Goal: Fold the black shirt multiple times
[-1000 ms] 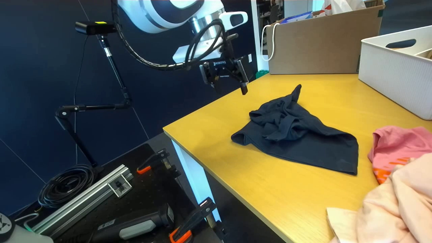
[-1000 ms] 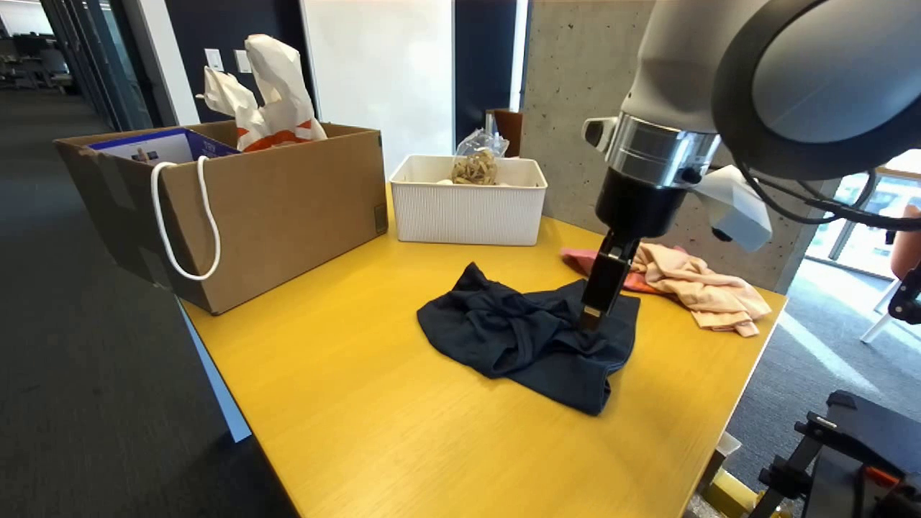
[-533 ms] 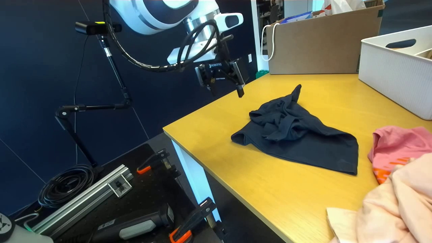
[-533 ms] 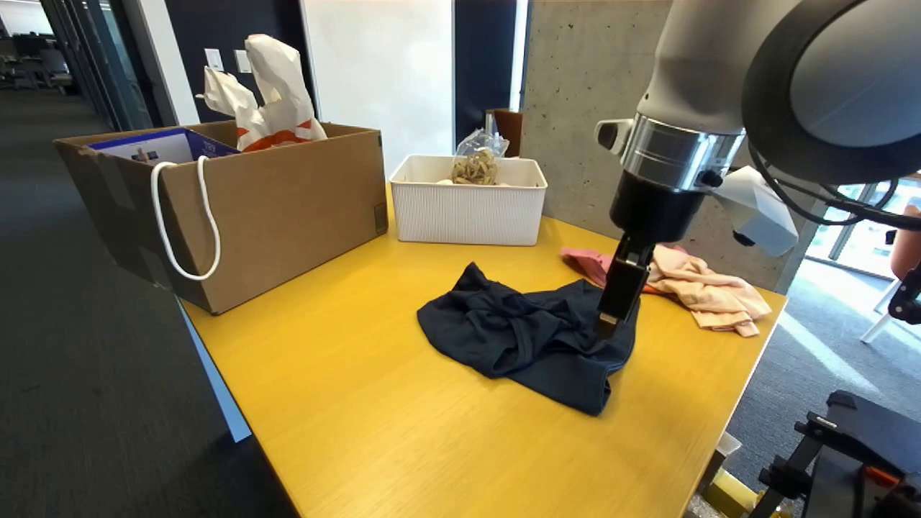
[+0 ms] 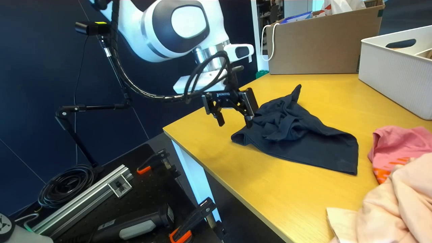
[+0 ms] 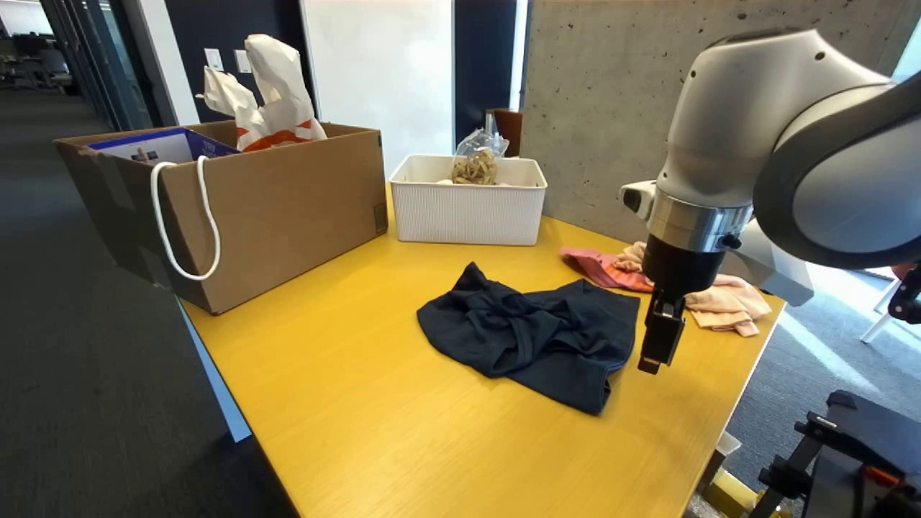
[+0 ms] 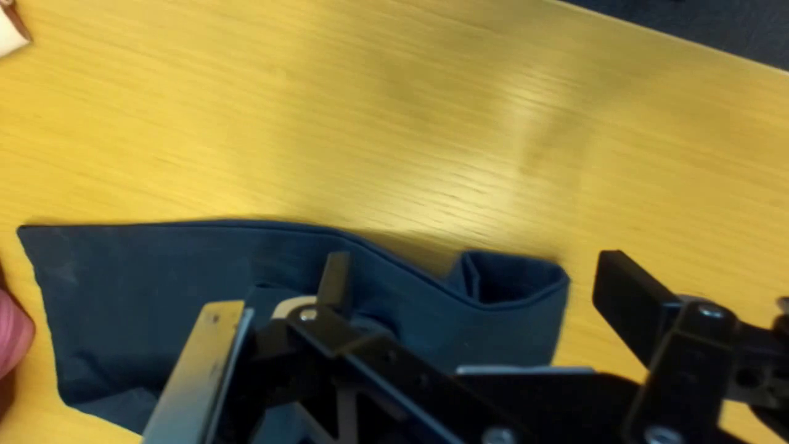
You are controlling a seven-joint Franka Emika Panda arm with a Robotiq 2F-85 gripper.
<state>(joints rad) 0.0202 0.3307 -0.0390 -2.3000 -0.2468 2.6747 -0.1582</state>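
- Blk shirt (image 5: 327, 152): on the yellow table (image 5: 270, 189), crumpled in the mid., flatter toward 4 o'clock; in an ext. view a pointed tip at its 12, a curled edge at its 9.
- Gripper (image 5: 235, 123): unclenched, fingers (image 7: 625, 296) well apart; hangs btw 9 & 10 o'clock of the shirt in an ext. view. Wrist view: one finger over dark cloth, the other over yellow wood. Can't tell if it touches the cloth.
- Robot arm (image 5: 189, 22): at the gripper's 11 o'clock, ext. view.
- Pink cloth (image 5: 391, 143): near, at the shirt's 3 o'clock, w/ orange marks.
- Peach cloth (image 5: 398, 206): 4 o'clock, rumpled, right by the pink one.
- White bin (image 6: 468, 212): 11 o'clock of the shirt in an ext. view, w/ a clear bag (image 6: 475, 169) of tan stuff in it.
- Cardboard box (image 6: 288, 208): 10 o'clock in an ext. view, white bag (image 6: 280, 93) w/ red marks poking out.
- Coiled blk cable (image 5: 67, 185): well apart, btw 8 & 9 o'clock of the shirt.
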